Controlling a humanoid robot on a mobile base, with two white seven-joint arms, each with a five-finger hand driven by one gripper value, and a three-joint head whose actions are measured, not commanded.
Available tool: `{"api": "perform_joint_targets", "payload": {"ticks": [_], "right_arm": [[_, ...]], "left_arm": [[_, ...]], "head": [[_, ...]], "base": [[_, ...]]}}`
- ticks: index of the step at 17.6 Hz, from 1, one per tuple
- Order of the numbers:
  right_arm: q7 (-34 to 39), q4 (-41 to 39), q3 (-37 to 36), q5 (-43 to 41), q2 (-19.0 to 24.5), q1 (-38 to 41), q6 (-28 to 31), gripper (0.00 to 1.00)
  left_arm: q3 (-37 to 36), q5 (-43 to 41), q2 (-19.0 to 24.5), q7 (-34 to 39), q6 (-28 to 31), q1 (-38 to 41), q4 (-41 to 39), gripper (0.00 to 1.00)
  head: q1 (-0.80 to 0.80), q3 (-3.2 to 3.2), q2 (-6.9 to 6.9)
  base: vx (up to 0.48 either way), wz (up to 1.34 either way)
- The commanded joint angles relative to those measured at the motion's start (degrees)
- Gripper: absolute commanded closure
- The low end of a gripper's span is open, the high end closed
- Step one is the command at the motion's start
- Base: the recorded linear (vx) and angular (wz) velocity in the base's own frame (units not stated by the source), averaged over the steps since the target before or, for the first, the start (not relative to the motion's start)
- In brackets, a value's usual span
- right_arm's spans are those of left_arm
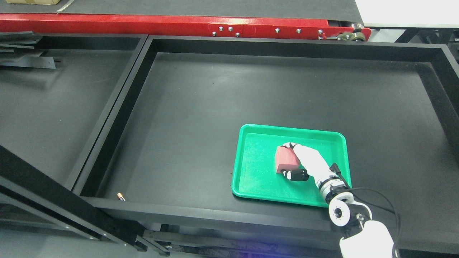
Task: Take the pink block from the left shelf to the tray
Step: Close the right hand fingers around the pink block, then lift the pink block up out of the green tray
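Nearest the lens, a small battery (121,196) lies at the bin's front edge. Rightward, inside the green tray (251,179), the pink block (286,159) sits clasped by the right hand (299,161) — fingers curled round opposite faces. Probably light, foam-like, slightly squashy — flat sides suit gripping.

- No text, label, brand, number or sign can be read anywhere in the head view.
- The small battery-like object (121,196) near the front left corner of the black bin is too small for any print on it to be made out.
- The red conveyor frame (179,25) along the top shows only bolts, with no lettering visible.
- The green tray (251,179) and the pink block (285,159) have plain surfaces with no markings that can be seen.
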Motion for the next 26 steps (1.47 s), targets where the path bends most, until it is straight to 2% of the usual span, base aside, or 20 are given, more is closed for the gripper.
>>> {"api": "perform_joint_targets", "payload": {"ticks": [1,3,6,8,10,14,26], "right_arm": [[-3.6,0.9,-0.7,-0.5,-1.0,-0.3,-2.2,0.95],[-8.1,0.7,-1.4,-1.6,-1.0,-0.2,-3.7,0.96],[-14.0,-1.3,-5.7,-3.2,-1.0,0.1,-12.0,0.96],[-16.4,-3.1,-7.9,-7.3,-1.0,0.8,-16.7,0.96],[-19.3,-4.0,-9.3,-9.7,-1.0,0.9,-18.9,0.96],[-27.3,-4.7,-9.6,-9.9,-1.0,0.9,-19.4,0.96],[-27.4,-5.0,-8.9,-10.0,-1.0,2.0,-19.4,0.96]], "left_arm": [[0.0,0.0,1.0,0.0,0.0,1.1,-1.0,0.00],[0.0,0.0,1.0,0.0,0.0,1.1,-1.0,0.00],[0.0,0.0,1.0,0.0,0.0,1.1,-1.0,0.00],[0.0,0.0,1.0,0.0,0.0,1.1,-1.0,0.00],[0.0,0.0,1.0,0.0,0.0,1.1,-1.0,0.00],[0.0,0.0,1.0,0.0,0.0,1.1,-1.0,0.00],[0.0,0.0,1.0,0.0,0.0,1.1,-1.0,0.00]], "head": [[0.00,0.00,0.00],[0.00,0.00,0.00],[0.00,0.00,0.00],[0.00,0.00,0.00],[0.00,0.00,0.00],[0.00,0.00,0.00],[0.00,0.00,0.00]], "base": [[0.000,0.00],[0.000,0.00],[0.000,0.00],[0.000,0.00],[0.000,0.00],[0.006,0.00],[-0.064,0.18]]}}
